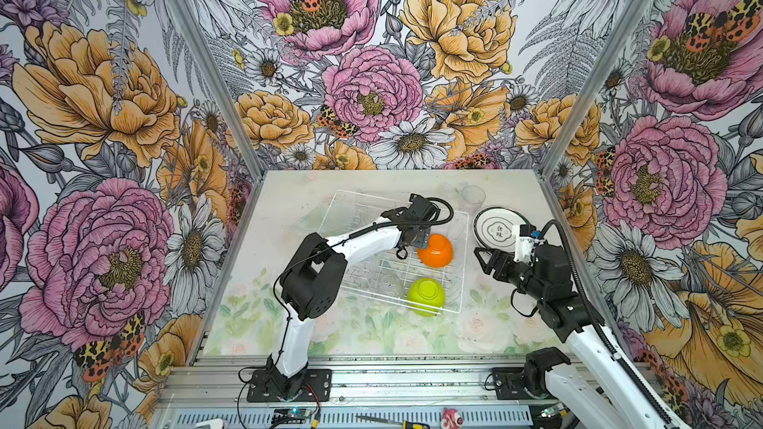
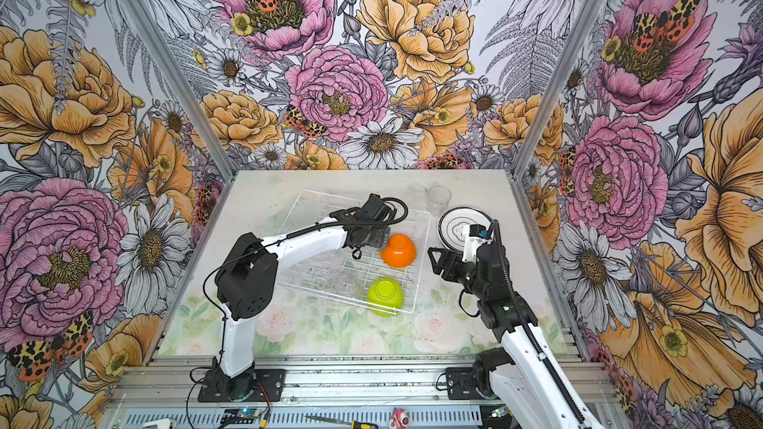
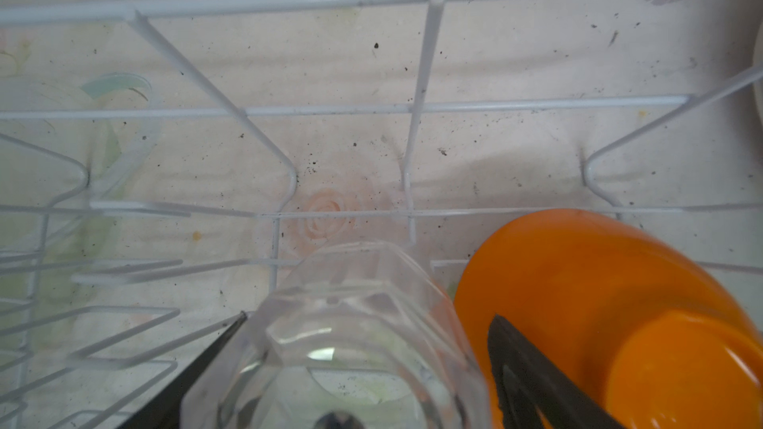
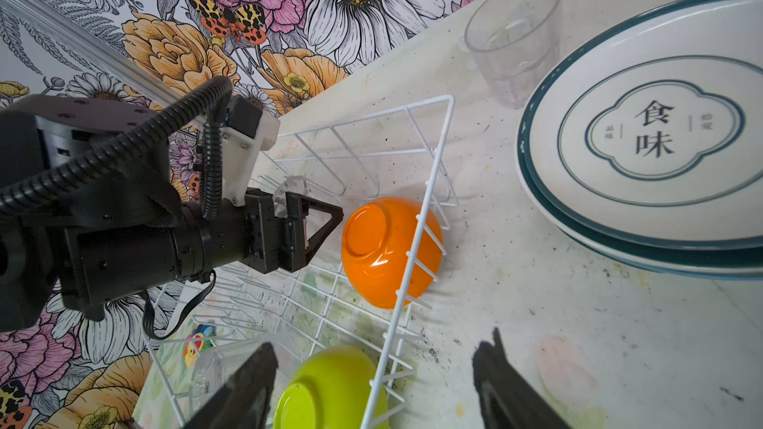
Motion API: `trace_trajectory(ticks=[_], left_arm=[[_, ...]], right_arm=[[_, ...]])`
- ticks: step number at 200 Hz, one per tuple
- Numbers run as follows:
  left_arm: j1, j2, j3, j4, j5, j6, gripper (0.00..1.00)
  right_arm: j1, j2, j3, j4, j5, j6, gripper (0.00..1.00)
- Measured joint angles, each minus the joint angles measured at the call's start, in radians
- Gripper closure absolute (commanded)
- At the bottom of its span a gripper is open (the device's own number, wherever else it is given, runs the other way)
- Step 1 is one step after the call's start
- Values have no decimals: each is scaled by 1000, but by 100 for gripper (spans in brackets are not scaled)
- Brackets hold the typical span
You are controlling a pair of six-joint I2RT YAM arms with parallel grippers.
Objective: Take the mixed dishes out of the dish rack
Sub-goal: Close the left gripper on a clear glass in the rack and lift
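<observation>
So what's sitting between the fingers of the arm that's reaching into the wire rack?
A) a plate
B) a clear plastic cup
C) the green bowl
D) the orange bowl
B: the left wrist view shows the clear plastic cup between the left fingers, while the orange bowl lies off to one side of them, not between them.

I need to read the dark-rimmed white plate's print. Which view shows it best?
Right wrist view: the round white dark-rimmed plate is large, its characters legible. Both top views show it small, partly behind the right arm. The left wrist view does not clearly show it.
</observation>
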Motion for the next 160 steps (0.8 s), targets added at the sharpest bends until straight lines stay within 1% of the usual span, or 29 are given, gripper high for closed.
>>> trace_trajectory(ticks=[20, 46, 67, 92, 136, 160], left_arm=[[0, 0, 0, -6, -6, -2, 31], [0, -4, 0, -12, -10, -6, 37], [0, -9, 0, -19, -10, -6, 39], [3, -45, -14, -33, -10, -6, 39], [3, -203, -57, -34, -27, -10, 39], [3, -304, -111, 3, -27, -21, 40]], right_arm=[[0, 0, -12, 1, 0, 0, 24], [0, 0, -16, 2, 0, 0, 24], [0, 0, -16, 2, 0, 0, 24], [0, 0, -16, 2, 0, 0, 24], [0, 8, -16, 2, 0, 0, 24], [0, 8, -19, 6, 0, 0, 24]])
